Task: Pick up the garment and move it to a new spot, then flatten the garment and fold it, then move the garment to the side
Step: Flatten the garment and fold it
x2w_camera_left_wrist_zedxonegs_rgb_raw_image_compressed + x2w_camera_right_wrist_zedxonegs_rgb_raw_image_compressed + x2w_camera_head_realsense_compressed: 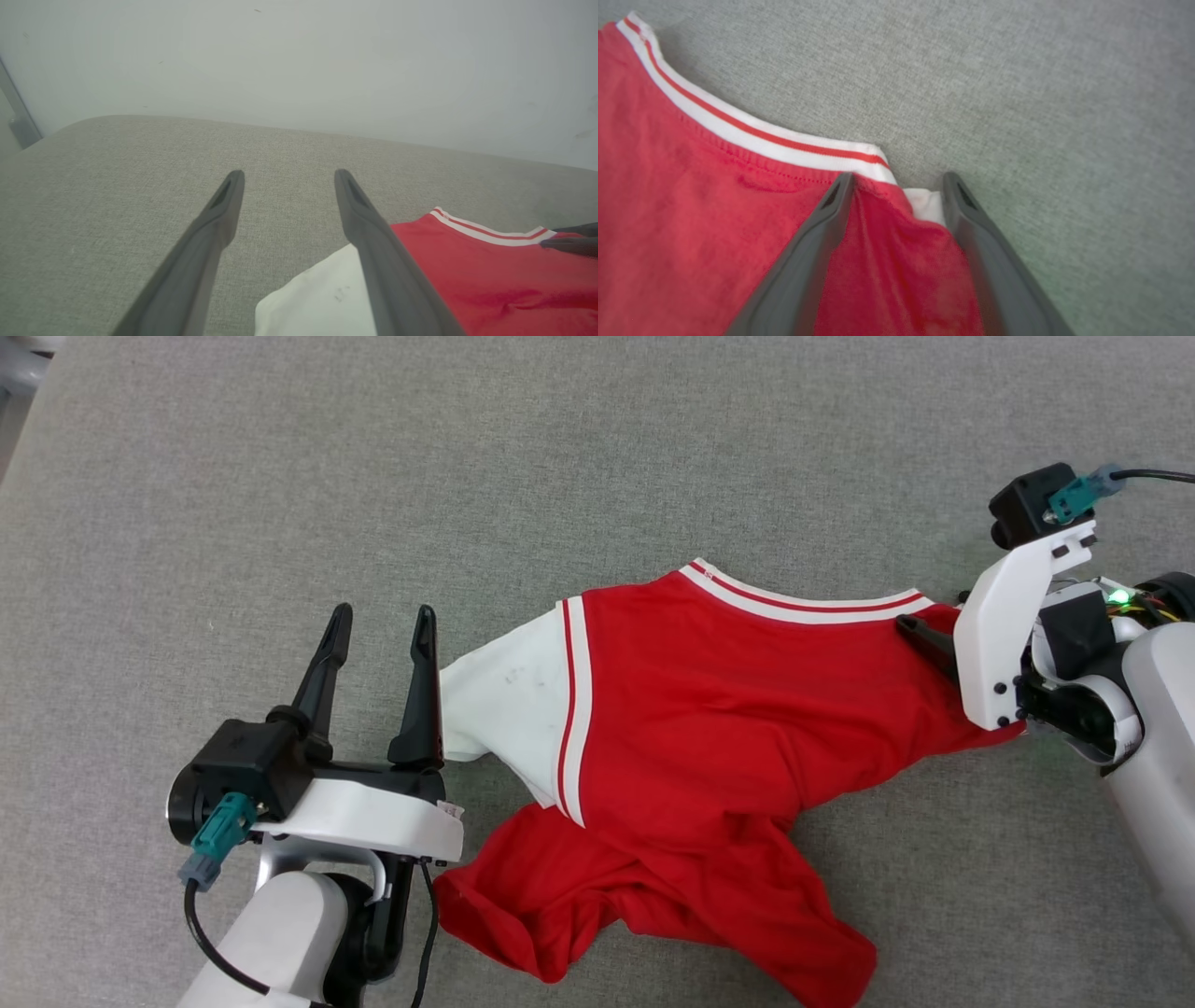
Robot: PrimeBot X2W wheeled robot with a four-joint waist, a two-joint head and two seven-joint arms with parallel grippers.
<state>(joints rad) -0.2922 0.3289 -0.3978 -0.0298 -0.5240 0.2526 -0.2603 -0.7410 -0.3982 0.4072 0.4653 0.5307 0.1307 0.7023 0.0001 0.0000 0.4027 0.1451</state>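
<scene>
Red garment (691, 709) lies lengthwise left-to-right, striped trim (803, 604) facing away; left claw (385, 609) and right claw (897, 177) gape wide.

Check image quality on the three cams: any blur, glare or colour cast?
Head view: sharp, evenly lit, soft shadow under the garment, a green indicator light glowing. Left wrist view: hazy and washed out, low contrast. Right wrist view: soft focus, weave smeared, faint green cast on the grey surface at lower right.
</scene>
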